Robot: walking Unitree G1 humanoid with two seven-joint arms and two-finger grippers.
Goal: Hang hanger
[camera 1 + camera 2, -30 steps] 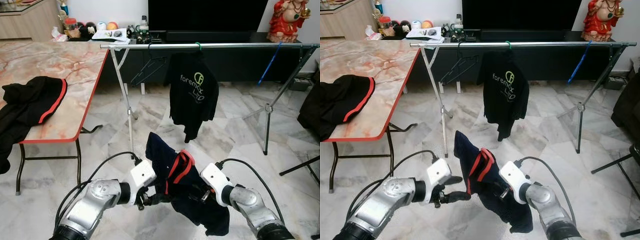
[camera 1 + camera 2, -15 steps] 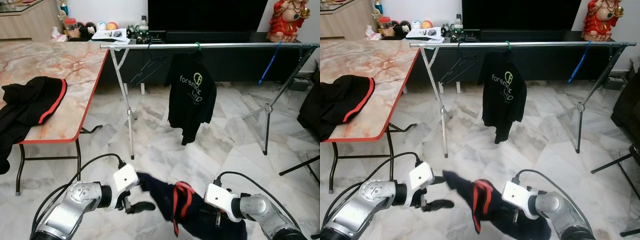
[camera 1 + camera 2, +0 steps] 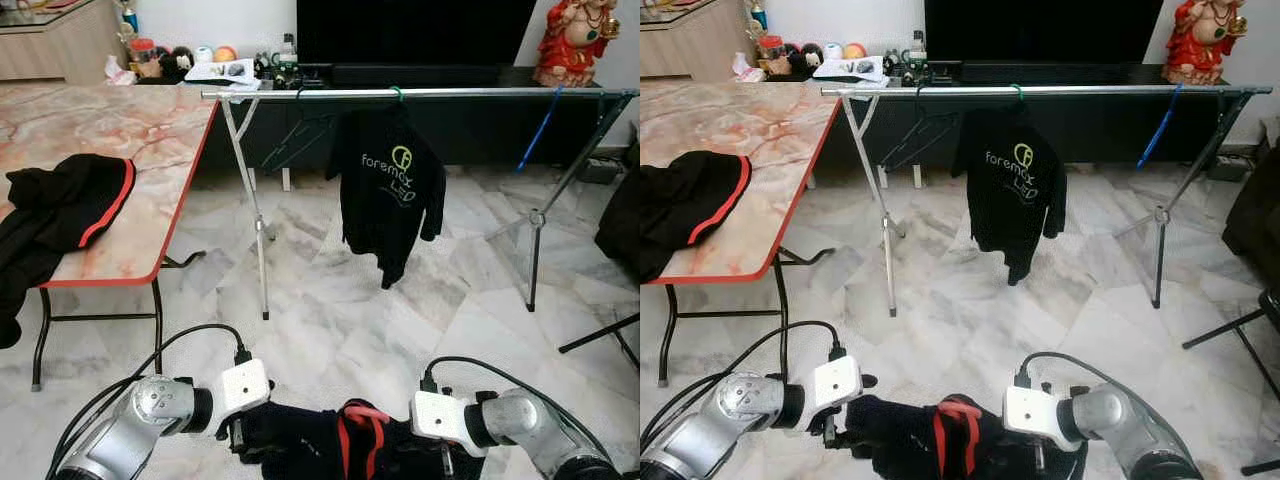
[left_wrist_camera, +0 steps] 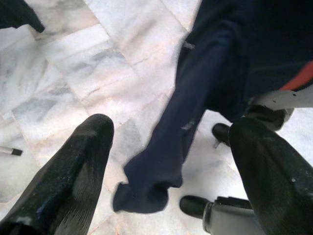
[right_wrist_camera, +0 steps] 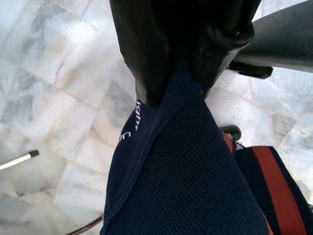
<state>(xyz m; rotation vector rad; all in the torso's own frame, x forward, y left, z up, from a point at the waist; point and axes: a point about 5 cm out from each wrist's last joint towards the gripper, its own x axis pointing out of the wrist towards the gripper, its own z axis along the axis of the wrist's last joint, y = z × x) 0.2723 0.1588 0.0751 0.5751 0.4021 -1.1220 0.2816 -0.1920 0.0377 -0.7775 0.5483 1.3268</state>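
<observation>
well below and in front of the metal clothes rail (image 3: 420,93), low over the marble floor (image 3: 330,300), a navy garment with red trim (image 3: 350,450) is stretched between the two arms. the right gripper (image 5: 176,73) is clamped on the navy fabric, both fingers pressed tight over a fold bearing white lettering. the left gripper (image 4: 171,161) has its jaws spread wide apart, one black finger (image 4: 73,166) on either side of a hanging navy sleeve, not closed on it; whether they touch the cloth cannot be told. on the rail hang an empty dark hanger (image 3: 300,135) near its left end, a black shirt with a green logo (image 3: 390,190) just beside that toward the middle, and a blue hanger (image 3: 540,125) toward its right end. left of the rail stands a marble-topped table (image 3: 130,130) with a black and red garment (image 3: 60,210) lying on it.
</observation>
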